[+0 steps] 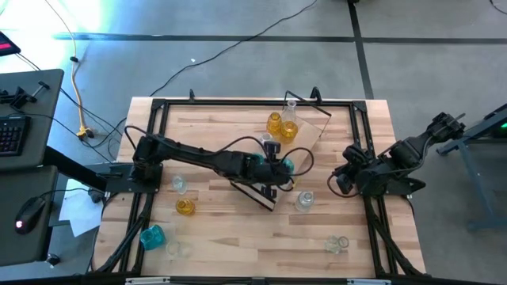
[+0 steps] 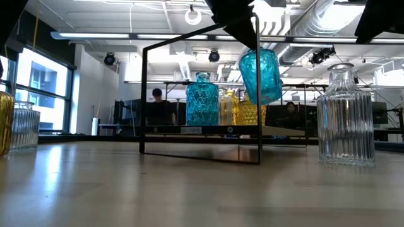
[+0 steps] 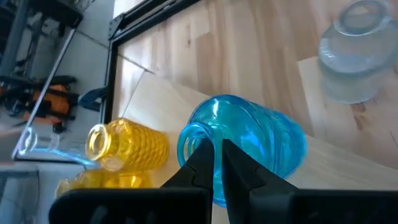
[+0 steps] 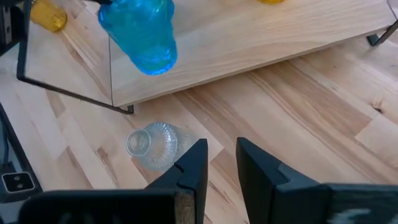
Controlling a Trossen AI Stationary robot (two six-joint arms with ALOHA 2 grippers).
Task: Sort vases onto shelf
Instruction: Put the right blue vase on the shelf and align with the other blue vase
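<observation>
My left gripper (image 1: pixel 279 168) reaches across the table and is shut on the rim of a teal vase (image 3: pixel 249 140), one finger inside its mouth. That teal vase (image 2: pixel 260 75) hangs tilted just above the near end of the shelf (image 1: pixel 313 127), a light-wood board with black wire frames. On the shelf stand another teal vase (image 2: pixel 202 99), two amber vases (image 1: pixel 274 123) and two clear ones (image 1: pixel 291 107). My right gripper (image 1: pixel 339 180) waits at the table's right side, open and holding nothing, with a clear vase (image 4: pixel 152 146) on the table in front of it.
Loose vases stand on the tabletop: a clear one (image 1: pixel 180 184), an amber one (image 1: pixel 184 207), a teal one (image 1: pixel 150 236) and a clear one (image 1: pixel 174 249) at the left, and a clear one (image 1: pixel 337 244) at the front right. Black rails (image 1: pixel 238 103) frame the table.
</observation>
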